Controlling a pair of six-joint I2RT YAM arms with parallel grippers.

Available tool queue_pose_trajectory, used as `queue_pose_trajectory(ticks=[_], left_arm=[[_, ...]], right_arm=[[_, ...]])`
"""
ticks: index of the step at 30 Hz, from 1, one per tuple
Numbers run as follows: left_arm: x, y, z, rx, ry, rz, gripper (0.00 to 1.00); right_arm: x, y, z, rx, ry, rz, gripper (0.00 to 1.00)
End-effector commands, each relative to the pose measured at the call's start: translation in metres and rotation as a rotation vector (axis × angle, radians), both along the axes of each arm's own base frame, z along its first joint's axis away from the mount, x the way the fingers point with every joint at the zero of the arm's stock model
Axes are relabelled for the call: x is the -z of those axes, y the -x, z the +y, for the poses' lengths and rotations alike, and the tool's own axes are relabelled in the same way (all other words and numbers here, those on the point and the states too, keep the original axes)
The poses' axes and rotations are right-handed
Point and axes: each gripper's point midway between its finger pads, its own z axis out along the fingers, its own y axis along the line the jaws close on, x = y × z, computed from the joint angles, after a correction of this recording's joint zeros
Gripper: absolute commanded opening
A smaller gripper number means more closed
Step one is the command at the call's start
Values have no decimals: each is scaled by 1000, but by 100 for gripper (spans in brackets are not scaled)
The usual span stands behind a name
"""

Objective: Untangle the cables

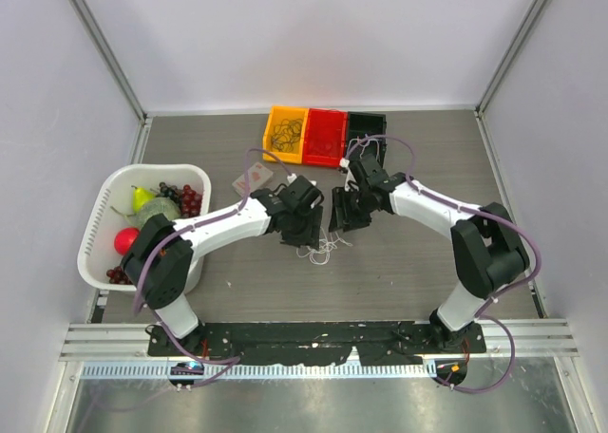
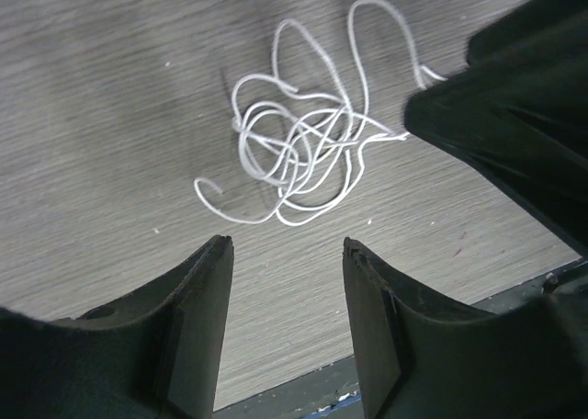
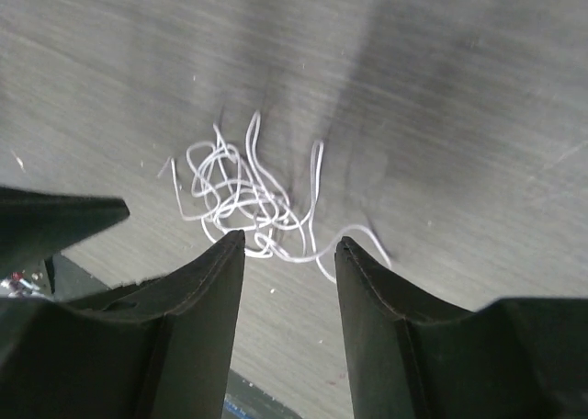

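Note:
A tangled white cable (image 1: 321,251) lies loose on the grey table between my two grippers. In the left wrist view the white bundle (image 2: 303,152) lies ahead of my open, empty left gripper (image 2: 287,246). In the right wrist view the same bundle (image 3: 241,197) lies just beyond my open, empty right gripper (image 3: 289,240). From above, the left gripper (image 1: 302,232) and the right gripper (image 1: 344,218) hover either side of the cable. No red or black cable shows on the table.
Orange (image 1: 285,134), red (image 1: 325,136) and black (image 1: 367,129) bins stand at the back; the orange one holds dark looped wires. A white basket (image 1: 99,226) of fruit stands at the left. A card (image 1: 252,179) lies near the bins.

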Motion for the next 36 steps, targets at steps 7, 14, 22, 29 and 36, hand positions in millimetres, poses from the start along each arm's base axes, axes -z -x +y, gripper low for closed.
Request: queue_pose_trajectory(ticks=[7,14,22,29,36], left_arm=[[-5,-39,-19,-177,88,79,38],[10,-48,-24,-187,41,122,39],[21,-44,-17,-174,-23,162,36],[-3,-38,-4,-163,9,98,59],[15,-38,-14,-157,26,145,54]], right_arm=[[10,-30,6,3,38,-31,38],[17,-27,11,6,10,1,29],[23,-19,14,-4,-6,24,22],[21,-17,17,-16,-12,28,20],[22,-14,18,-18,-12,30,14]])
